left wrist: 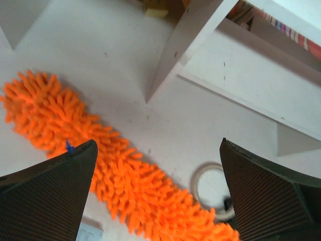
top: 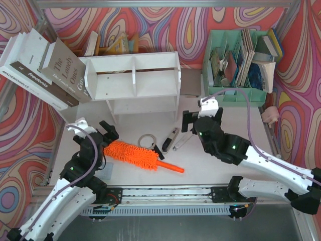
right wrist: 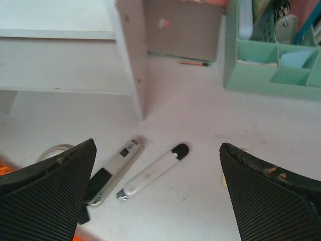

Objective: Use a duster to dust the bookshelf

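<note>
The duster [top: 133, 154] lies flat on the desk [top: 225, 165], in front of the bookshelf [top: 133, 75] and apart from it; its fluffy orange head points toward the left arm and its thin handle runs toward the near edge on the right. The left tool [top: 95, 128] hangs over the head's far end with its fingers spread wide, pinching nothing; in the left wrist view the duster [left wrist: 125, 165] runs slantwise under the gap between the two pads. A pale tape ring [top: 147, 140] sits just beside the head. The right tool [top: 200, 116] is likewise spread and empty (its wrist view shows nothing held between the fingers); it hangs near the bookshelf's right foot, over two pens [right wrist: 113, 168] lying side by side. The mint green organiser [top: 235, 65] stands to the right of the bookshelf; large books [top: 45, 70] lean at its left.
</note>
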Robot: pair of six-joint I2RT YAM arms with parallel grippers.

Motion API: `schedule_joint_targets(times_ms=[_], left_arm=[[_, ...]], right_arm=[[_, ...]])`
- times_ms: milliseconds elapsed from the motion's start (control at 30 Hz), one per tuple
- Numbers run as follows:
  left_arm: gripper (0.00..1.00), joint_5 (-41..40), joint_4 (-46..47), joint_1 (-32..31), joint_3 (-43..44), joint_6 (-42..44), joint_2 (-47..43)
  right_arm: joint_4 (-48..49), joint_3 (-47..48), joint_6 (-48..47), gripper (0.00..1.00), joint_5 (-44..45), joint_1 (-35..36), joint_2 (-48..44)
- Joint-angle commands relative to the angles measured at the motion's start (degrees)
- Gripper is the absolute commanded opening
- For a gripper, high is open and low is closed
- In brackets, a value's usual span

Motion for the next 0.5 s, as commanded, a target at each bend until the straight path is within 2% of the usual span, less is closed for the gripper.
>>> schedule_joint_targets(times_ms=[0, 267, 367, 467], left_arm=[[0.98, -5.54, 14.53, 0.12, -5.64, 15.56, 1.01], [0.98, -9.58, 40.66, 0.13, -20.86, 38.87, 0.13], [0.98, -12.20, 50.58, 0.54, -25.05, 44.45, 2.81], [0.98, -10.08, 55.33, 3.91, -26.97, 45.52, 6.70]], right_arm=[[-3.52, 1.69, 3.03, 0.99, -10.80, -9.19, 1.77], [3.91, -4.29, -1.58, 0.99, -19.56, -26.18, 0.68], [8.70, -7.72, -3.28, 0.99, -20.55, -31.12, 0.61], [11.72, -9.24, -3.25, 0.99, -22.75, -36.34, 3.43]])
